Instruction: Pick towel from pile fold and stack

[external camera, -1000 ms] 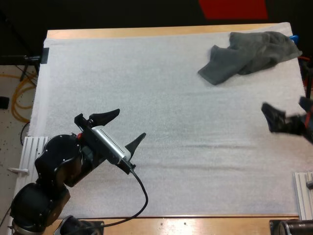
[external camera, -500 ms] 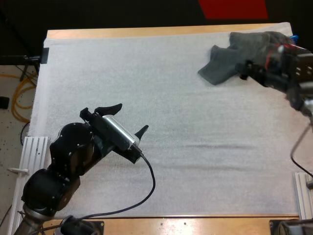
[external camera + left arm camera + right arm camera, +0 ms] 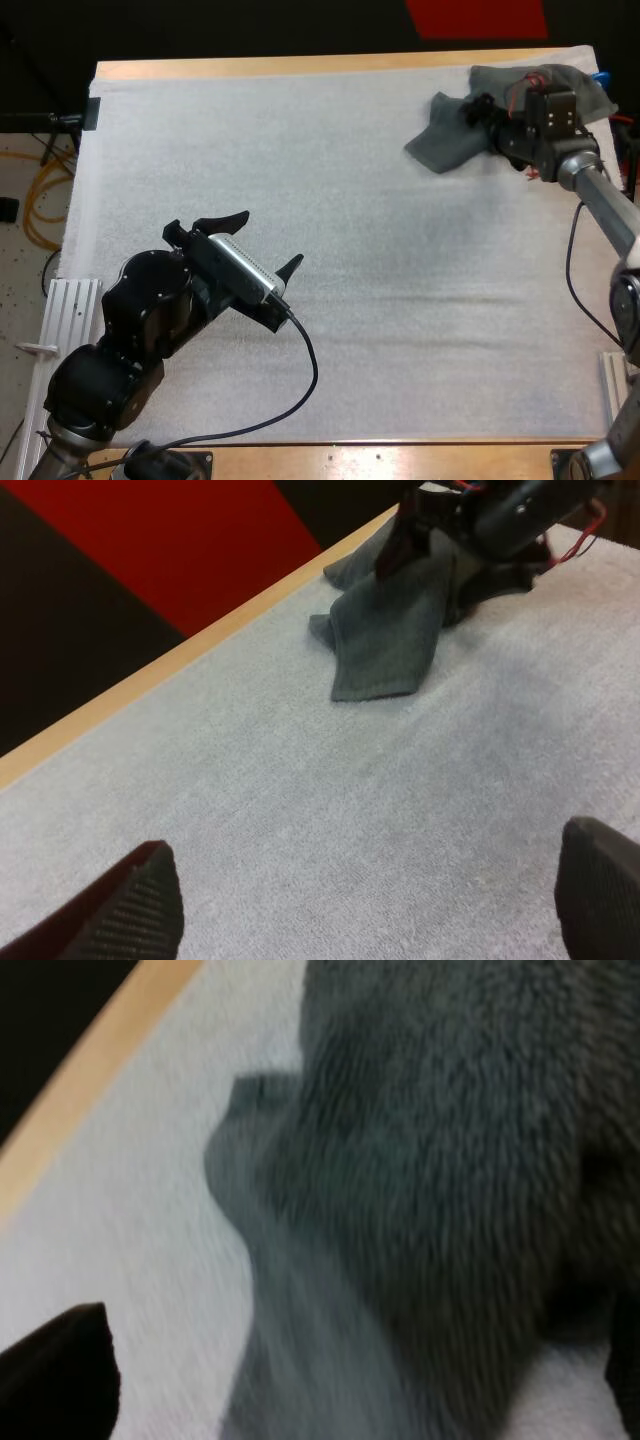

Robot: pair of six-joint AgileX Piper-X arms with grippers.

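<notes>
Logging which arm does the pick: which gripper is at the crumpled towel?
The right gripper, open over the crumpled towel in the far right corner; the left gripper hangs open above bare mat, well away.

— What did the left wrist camera take in?
— The left gripper [image 3: 367,845] had its two black fingers [image 3: 130,905] spread wide, with only bare white mat [image 3: 300,810] between them.
— And the towel?
— A dark grey-green towel [image 3: 385,645] lay crumpled well ahead, close to the wooden far edge of the table [image 3: 150,680], with one flap spread flat toward the camera.
— Was anything at it?
— The right gripper [image 3: 430,550] was over the towel's far part, one dark finger reaching down to the cloth. I couldn't tell whether it touched.
— Was the left gripper near the towel?
— No, it was well apart from it, with open mat lying between them.
</notes>
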